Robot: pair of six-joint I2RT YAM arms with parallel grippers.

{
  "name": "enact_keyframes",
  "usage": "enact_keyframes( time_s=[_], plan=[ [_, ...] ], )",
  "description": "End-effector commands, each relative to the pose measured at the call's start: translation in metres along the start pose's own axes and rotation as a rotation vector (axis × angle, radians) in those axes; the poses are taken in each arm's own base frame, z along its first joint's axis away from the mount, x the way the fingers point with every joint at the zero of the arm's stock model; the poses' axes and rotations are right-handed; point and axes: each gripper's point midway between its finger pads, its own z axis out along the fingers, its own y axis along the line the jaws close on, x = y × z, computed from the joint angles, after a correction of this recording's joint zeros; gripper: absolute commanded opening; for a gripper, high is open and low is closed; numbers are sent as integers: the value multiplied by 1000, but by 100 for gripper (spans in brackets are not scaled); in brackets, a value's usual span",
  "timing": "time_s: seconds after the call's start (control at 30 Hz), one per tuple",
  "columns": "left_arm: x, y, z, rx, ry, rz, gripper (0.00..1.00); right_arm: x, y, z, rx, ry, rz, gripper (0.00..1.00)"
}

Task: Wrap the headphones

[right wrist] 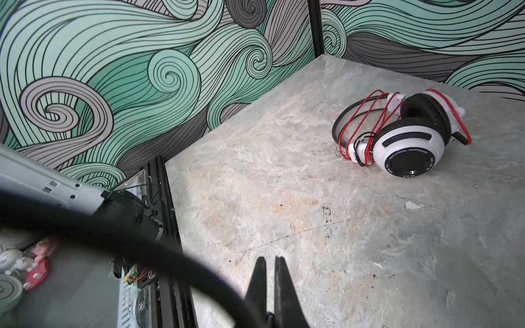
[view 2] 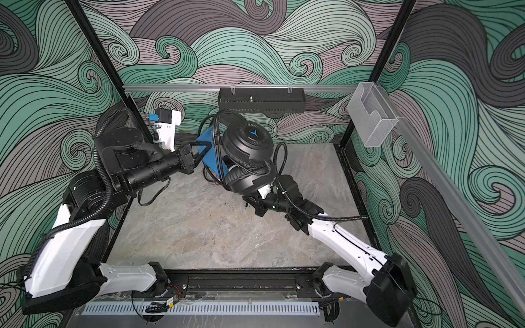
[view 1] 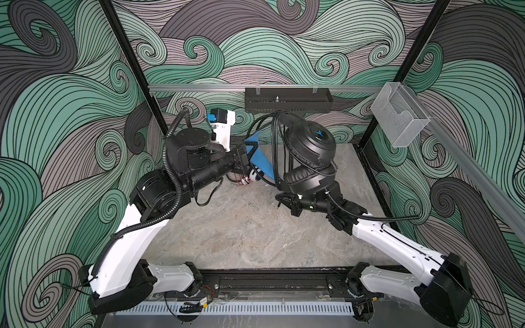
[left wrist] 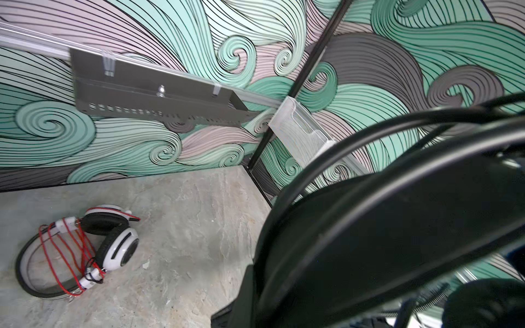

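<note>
The black headphones [view 1: 312,142] [view 2: 250,139] hang in the air over the back of the table, the black cord [view 1: 273,147] looped round the headband. My left gripper [view 1: 251,149] [view 2: 202,149] is shut on that headband, at its blue lining. My right gripper [view 1: 279,198] [view 2: 247,203] sits just below the lower ear cup, shut. In the right wrist view the black cord [right wrist: 142,241] runs into the root of its fingers [right wrist: 284,284]. The white headphones [left wrist: 119,250] [right wrist: 409,147] lie on the table, red cord wound round their band.
A black perforated tray [view 1: 287,100] hangs on the back rail. A silver-grey mesh bin [view 1: 397,119] is fixed at the right back corner. The grey marbled table [view 1: 255,233] is walled on three sides, and a black frame rail runs along its front edge.
</note>
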Motion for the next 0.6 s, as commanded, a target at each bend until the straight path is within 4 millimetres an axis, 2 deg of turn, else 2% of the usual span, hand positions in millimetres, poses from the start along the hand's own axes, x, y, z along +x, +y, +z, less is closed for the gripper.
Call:
enact_keyframes(
  time_s=[0.0, 0.3, 0.47, 0.57],
  plan=[
    [-57, 6, -22, -53, -249, -114, 0, 26, 2, -8, 42, 85, -19, 0],
    [-67, 65, -8, -281, -352, -191, 0, 54, 22, -22, 74, 183, -97, 0],
    [-61, 97, 6, -377, -358, -207, 0, 69, 26, -29, 137, 287, -177, 0],
    [-50, 119, 16, -463, -343, -193, 0, 76, 32, -33, 164, 356, -252, 0]
  ],
)
